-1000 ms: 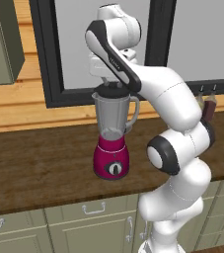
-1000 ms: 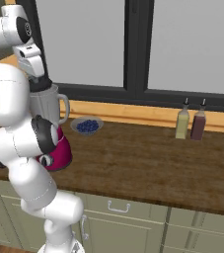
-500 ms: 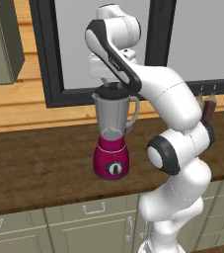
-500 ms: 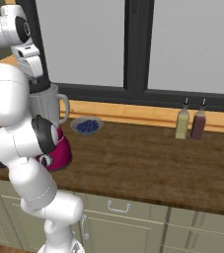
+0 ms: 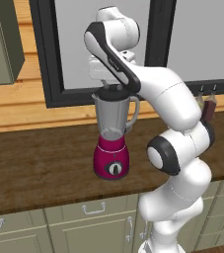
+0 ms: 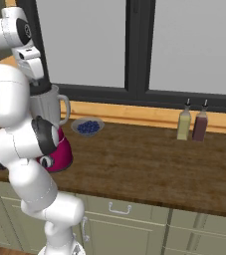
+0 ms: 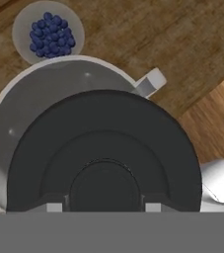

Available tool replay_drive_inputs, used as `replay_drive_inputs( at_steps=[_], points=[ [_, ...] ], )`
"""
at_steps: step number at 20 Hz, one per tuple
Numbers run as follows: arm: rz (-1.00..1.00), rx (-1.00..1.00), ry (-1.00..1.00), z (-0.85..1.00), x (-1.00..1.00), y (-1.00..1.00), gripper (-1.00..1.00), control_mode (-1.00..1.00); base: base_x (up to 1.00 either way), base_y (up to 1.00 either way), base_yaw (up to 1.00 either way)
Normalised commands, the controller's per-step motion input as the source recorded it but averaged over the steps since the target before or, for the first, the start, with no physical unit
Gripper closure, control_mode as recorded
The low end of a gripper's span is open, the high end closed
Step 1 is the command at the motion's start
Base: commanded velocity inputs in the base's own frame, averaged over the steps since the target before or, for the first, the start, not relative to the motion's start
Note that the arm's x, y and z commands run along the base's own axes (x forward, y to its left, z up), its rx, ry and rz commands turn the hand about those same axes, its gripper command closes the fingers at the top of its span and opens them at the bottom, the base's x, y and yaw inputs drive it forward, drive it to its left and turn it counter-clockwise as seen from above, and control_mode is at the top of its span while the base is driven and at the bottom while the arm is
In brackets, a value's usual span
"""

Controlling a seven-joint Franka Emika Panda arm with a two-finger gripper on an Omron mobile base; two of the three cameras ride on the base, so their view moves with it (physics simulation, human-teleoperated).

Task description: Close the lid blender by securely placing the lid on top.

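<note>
At the centre of the left base view, the gripper [image 5: 112,89] is closed around the dark lid [image 7: 103,158], holding it right over the blender [image 5: 112,133] jar's mouth on the counter [image 5: 34,163].

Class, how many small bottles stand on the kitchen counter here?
2: a pale bottle and a dark red bottle, side by side by the window, right of the berry bowl.

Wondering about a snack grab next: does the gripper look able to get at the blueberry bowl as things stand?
Probably not yet: the gripper is shut on the lid over the blender jar. The blueberry bowl sits uncovered just behind it, so the way looks free once the lid is released.
</note>
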Motion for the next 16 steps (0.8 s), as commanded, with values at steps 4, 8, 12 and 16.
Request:
replay_drive_inputs(
  at_steps=[4, 8, 12, 16],
  points=[
    [0.00, 0.00, 0.00, -0.13, 0.00, -0.16, 1.00, -1.00, 0.00, 0.00, 0.00],
    [0.00, 0.00, 0.00, -0.06, 0.00, -0.24, 1.00, -1.00, 0.00, 0.00, 0.00],
    [0.00, 0.00, 0.00, -0.09, 0.00, -0.13, 1.00, -1.00, 0.00, 0.00, 0.00],
    [0.00, 0.00, 0.00, -0.10, 0.00, 0.00, 1.00, -1.00, 0.00, 0.00, 0.00]
  ],
)
